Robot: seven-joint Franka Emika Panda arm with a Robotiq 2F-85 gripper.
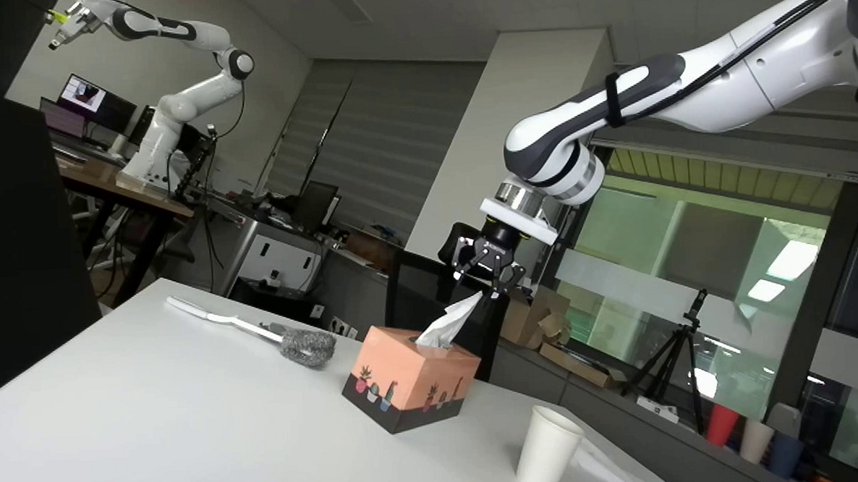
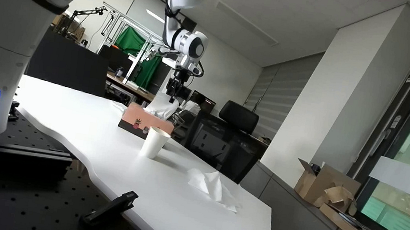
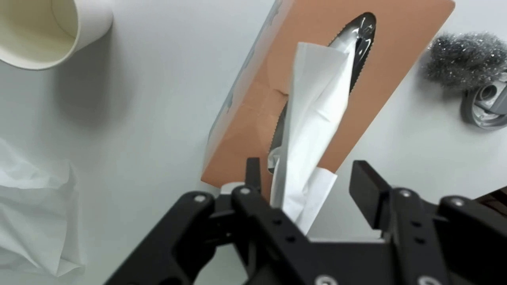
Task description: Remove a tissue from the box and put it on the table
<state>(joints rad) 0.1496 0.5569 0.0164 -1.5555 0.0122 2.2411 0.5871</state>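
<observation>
The orange and dark tissue box (image 1: 413, 368) stands on the white table (image 1: 190, 418); it also shows in an exterior view (image 2: 149, 118) and in the wrist view (image 3: 400, 43). A white tissue (image 1: 448, 323) sticks up from its slot and leans over one end of the box in the wrist view (image 3: 317, 114). My gripper (image 3: 309, 180) is open above the box, with the upper part of the tissue between its parted fingers, nearer the left one. In both exterior views the gripper (image 1: 495, 285) (image 2: 173, 94) is at the tissue's top. Another white tissue (image 2: 211, 187) lies crumpled on the table, also in the wrist view (image 3: 35, 225).
A white paper cup (image 2: 155, 143) stands beside the box, between it and the loose tissue; it also shows in the wrist view (image 3: 93, 23). A grey-headed brush (image 1: 308, 347) with a white handle lies on the box's other side. A black chair (image 2: 221, 141) stands behind the table edge.
</observation>
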